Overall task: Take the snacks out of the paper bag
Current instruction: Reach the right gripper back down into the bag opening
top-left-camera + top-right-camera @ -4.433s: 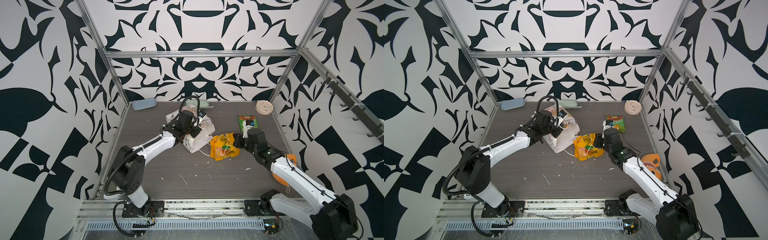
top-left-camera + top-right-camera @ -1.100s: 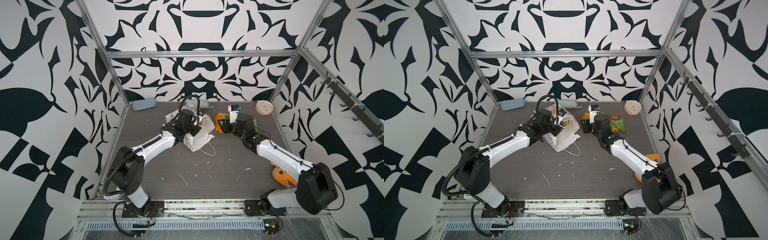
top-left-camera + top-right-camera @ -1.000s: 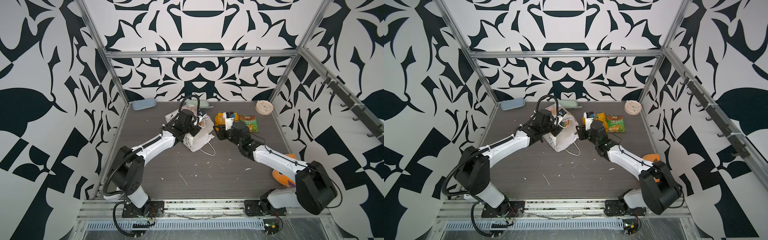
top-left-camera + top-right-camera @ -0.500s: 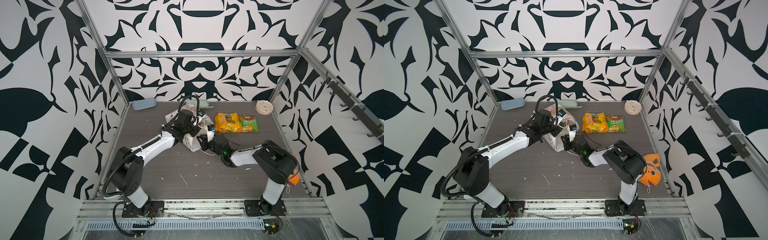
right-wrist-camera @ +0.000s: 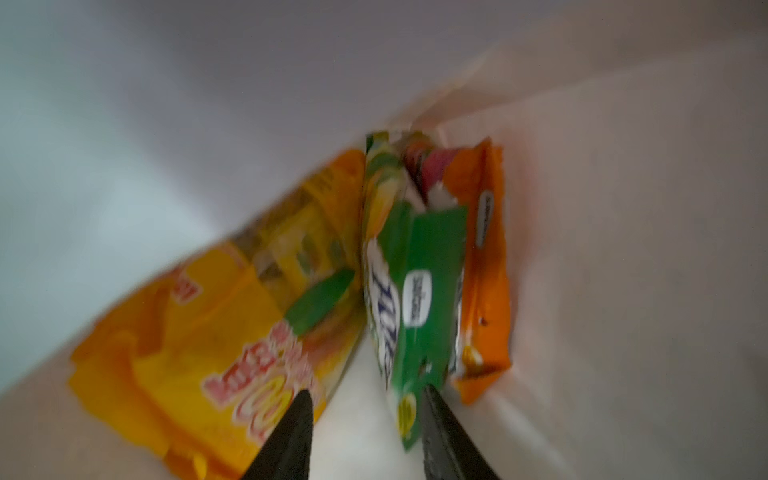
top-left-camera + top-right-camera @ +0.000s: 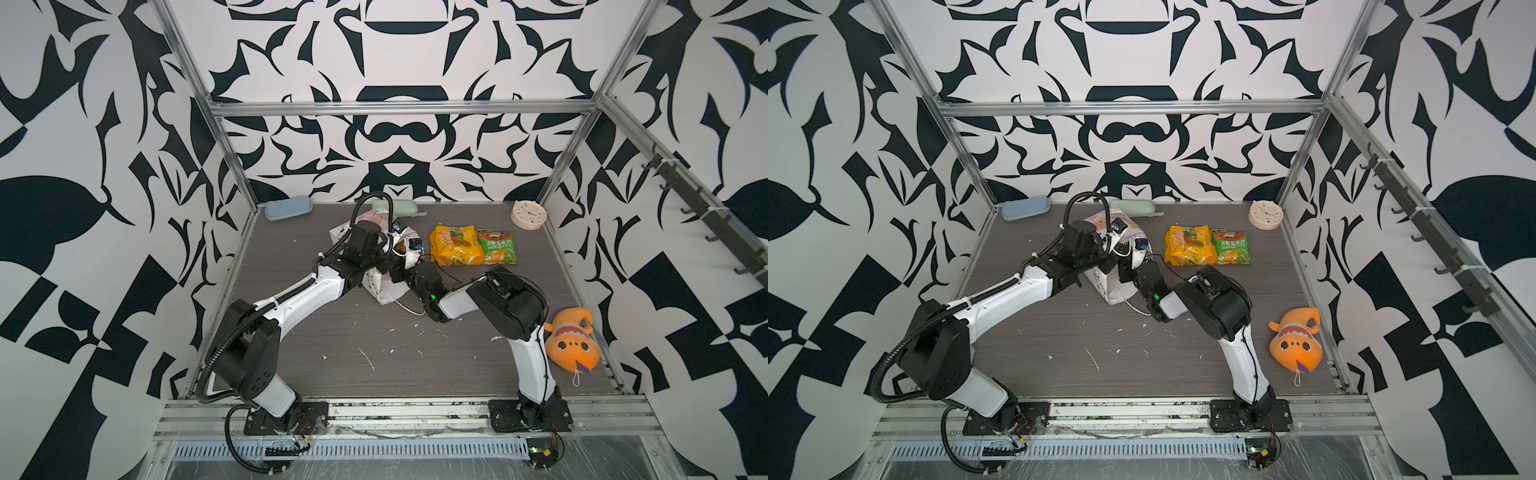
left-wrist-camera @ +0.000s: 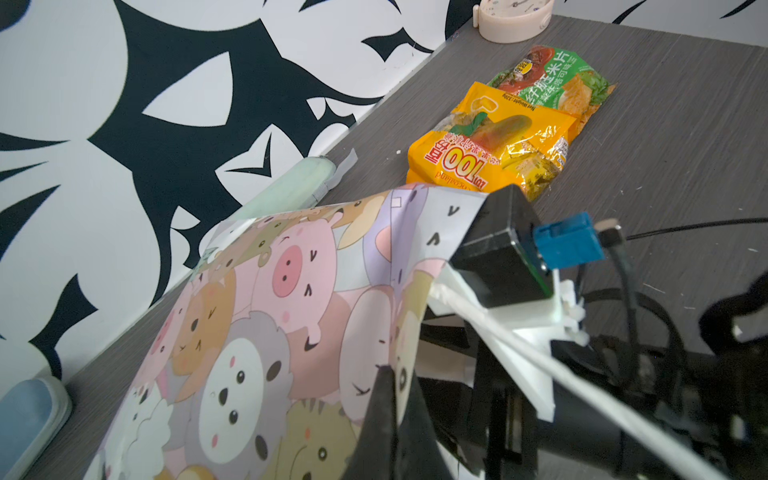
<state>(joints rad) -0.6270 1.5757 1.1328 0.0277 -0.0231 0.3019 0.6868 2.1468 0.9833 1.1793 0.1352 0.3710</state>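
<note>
The paper bag [image 6: 376,286] [image 6: 1111,286] lies on its side mid-table, its animal-face panel [image 7: 270,332] uppermost. My left gripper [image 7: 390,374] is shut on the edge of that panel at the bag's mouth. My right gripper [image 5: 368,392] reaches inside the bag with its jaws open. Ahead of it lie three snacks: a yellow-orange packet [image 5: 199,357], a green packet [image 5: 424,291] whose corner touches one finger, and an orange packet [image 5: 484,291]. Outside the bag, a yellow packet [image 6: 457,245] [image 6: 1190,245] and a green packet [image 6: 496,247] [image 6: 1231,247] lie side by side at the back right.
A cream clock [image 6: 528,214] stands in the back right corner. An orange plush toy [image 6: 571,345] lies by the right wall. A blue case [image 6: 287,208] and a pale green case [image 6: 395,206] lie along the back wall. White crumbs dot the table's front half.
My right arm left the yellow packet beside the green one at the back right, swung left and went into the bag's mouth, jaws spreading wider. The left gripper kept its hold.
</note>
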